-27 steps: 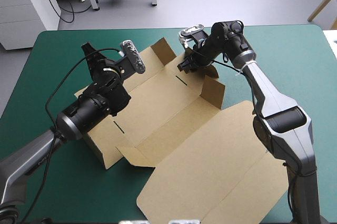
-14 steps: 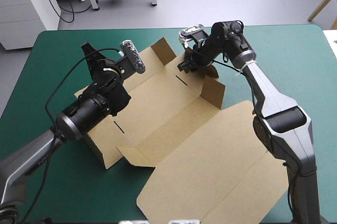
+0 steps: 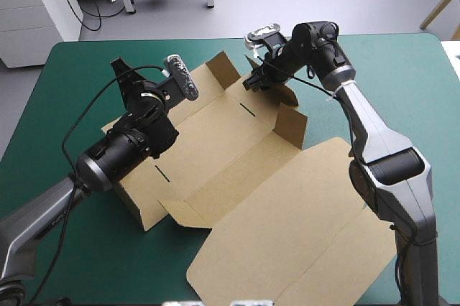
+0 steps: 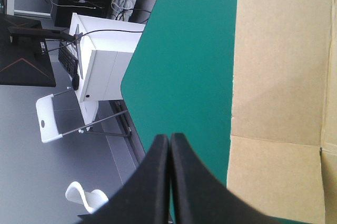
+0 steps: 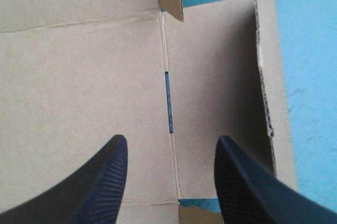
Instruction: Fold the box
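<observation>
1. Right arm on the move: since just before, its wrist has edged a touch toward the table's far edge. The box (image 3: 237,155) and the left arm sit exactly as they were.
2. The box lies across the middle of the table on the teal-green cover (image 3: 72,69), turned at an angle to the edges. Its base panel is flat.
3. The lid (image 3: 287,234) is spread flat toward the near right corner.
4. Walls are only partly up. A side wall (image 3: 133,202) stands at the box's left, one flap (image 3: 291,125) stands at its right, and another flap (image 3: 224,69) rises at the far end.
5. The right gripper (image 3: 251,80) hovers over the far end of the box, fingers partly open with nothing between them.
6. From the right wrist, the right gripper (image 5: 171,142) looks down on the brown board (image 5: 79,77). A narrow slot (image 5: 168,103) in the fold line sits just ahead, between the fingers.
7. The left gripper (image 3: 122,72) is raised at the box's far left side, fingers pressed together into one pointed arch and gripping nothing.
8. From the left wrist, the left gripper (image 4: 169,139) has its tips over the bare cover (image 4: 184,50), and the box's edge (image 4: 279,77) runs beside them, apart from the fingers.
9. The two grippers are well apart, with the far end of the box between them.
</observation>
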`<action>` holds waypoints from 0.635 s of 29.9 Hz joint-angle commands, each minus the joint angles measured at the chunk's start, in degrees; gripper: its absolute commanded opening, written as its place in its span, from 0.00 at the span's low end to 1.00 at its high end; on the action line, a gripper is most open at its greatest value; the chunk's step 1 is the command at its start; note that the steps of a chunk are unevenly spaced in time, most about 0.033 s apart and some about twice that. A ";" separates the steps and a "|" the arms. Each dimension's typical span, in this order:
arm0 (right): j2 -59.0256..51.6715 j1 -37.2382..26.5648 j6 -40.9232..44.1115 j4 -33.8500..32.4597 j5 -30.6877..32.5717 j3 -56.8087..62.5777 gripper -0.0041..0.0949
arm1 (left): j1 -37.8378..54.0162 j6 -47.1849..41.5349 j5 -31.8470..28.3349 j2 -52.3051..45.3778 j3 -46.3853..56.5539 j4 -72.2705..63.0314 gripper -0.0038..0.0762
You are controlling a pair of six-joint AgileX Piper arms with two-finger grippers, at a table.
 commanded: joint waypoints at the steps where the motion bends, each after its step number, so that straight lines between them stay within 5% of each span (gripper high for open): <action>1: -8.00 -0.22 -0.23 -0.01 -1.60 -2.35 0.50 | -0.04 -1.00 -0.55 -2.43 -1.34 2.84 0.04; 19: -25.55 -0.22 -2.06 -5.60 -1.60 -2.35 0.50 | -0.04 -4.21 2.82 -2.43 -1.45 1.63 0.04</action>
